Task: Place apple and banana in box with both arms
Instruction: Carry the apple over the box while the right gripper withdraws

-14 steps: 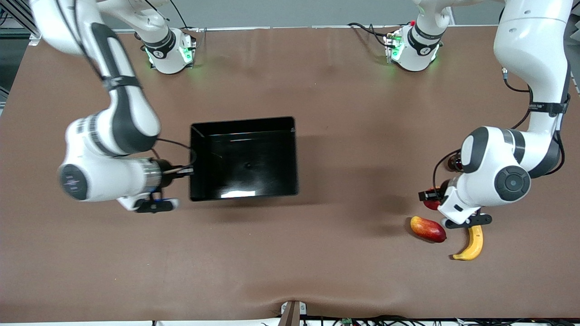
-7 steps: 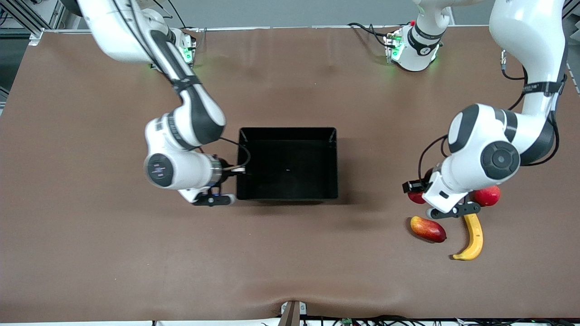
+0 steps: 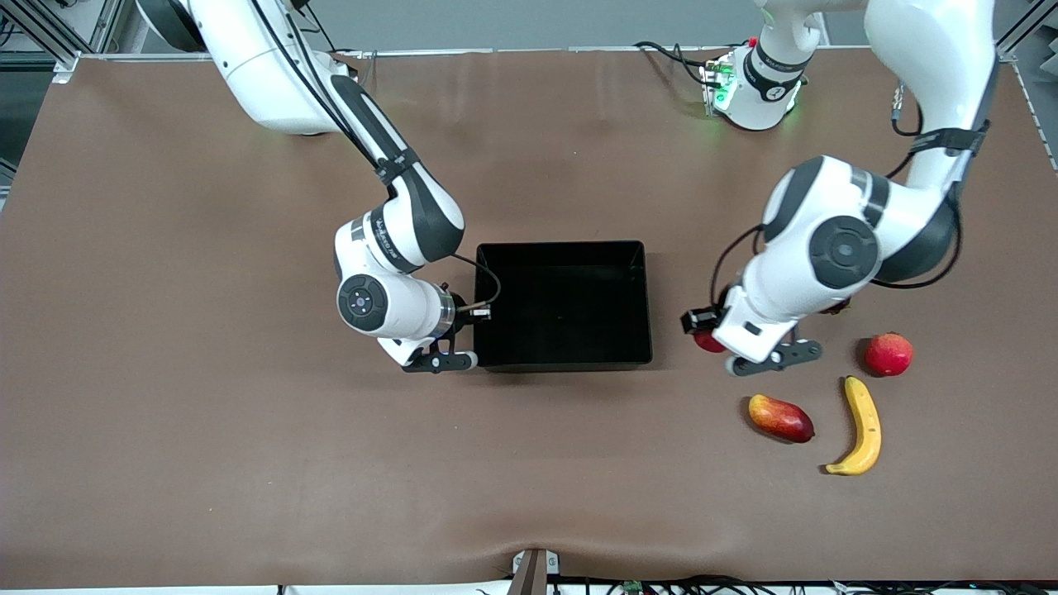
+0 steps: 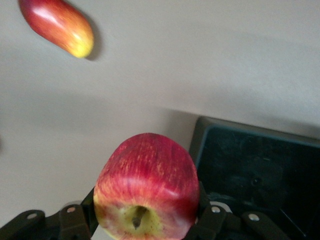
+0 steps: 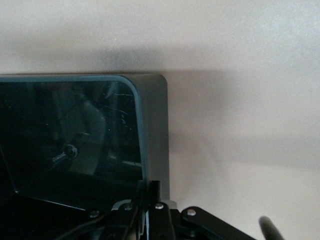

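Left wrist view: round streaked apple [image 4: 146,192] (glossy).

From the front, my left wrist covers nearly all of the apple [image 3: 708,341] beside the box [image 3: 564,361]. My right fingertips [image 5: 148,192] pinch that box's wall, their bases cut off. The mango [image 4: 57,25] runs past my left wrist view's edge.

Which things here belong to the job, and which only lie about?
Job: apple held in the left gripper; banana on the table; box, its wall pinched by the right gripper.
Lying about: mango; round red fruit.
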